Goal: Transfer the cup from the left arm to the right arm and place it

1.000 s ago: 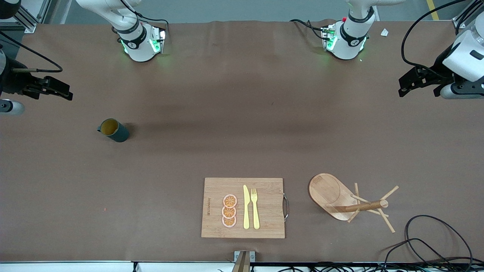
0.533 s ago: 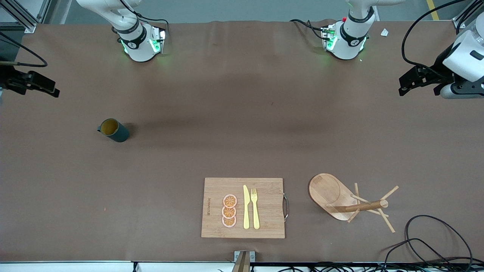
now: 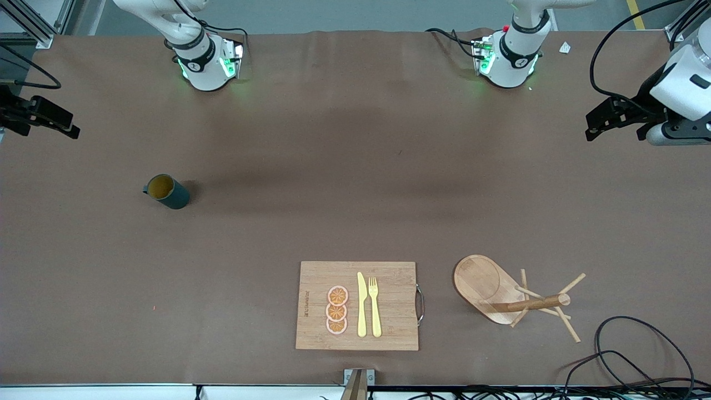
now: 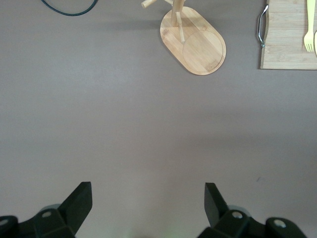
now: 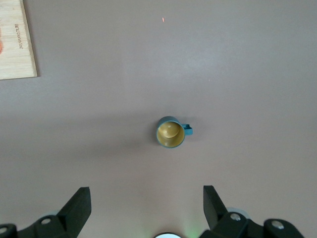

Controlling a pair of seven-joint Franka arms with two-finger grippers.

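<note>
The cup (image 3: 166, 191) is a small dark teal mug with a yellow-brown inside. It stands upright on the brown table toward the right arm's end. It also shows in the right wrist view (image 5: 171, 132), handle out to one side. My right gripper (image 3: 65, 126) is open and empty, up in the air over the table's edge at the right arm's end, apart from the cup. Its fingers (image 5: 79, 203) show wide apart. My left gripper (image 3: 599, 125) is open and empty, waiting in the air over the left arm's end of the table; its fingers (image 4: 81, 198) are spread over bare table.
A wooden cutting board (image 3: 389, 278) with orange slices (image 3: 336, 310), a yellow knife and a fork (image 3: 375, 305) lies near the front camera. A wooden peg rack (image 3: 500, 289) stands beside it toward the left arm's end. Black cables (image 3: 639, 355) lie at that corner.
My right gripper has drawn away from the cup toward the table's edge at the right arm's end. The cup and the left arm have not moved.
</note>
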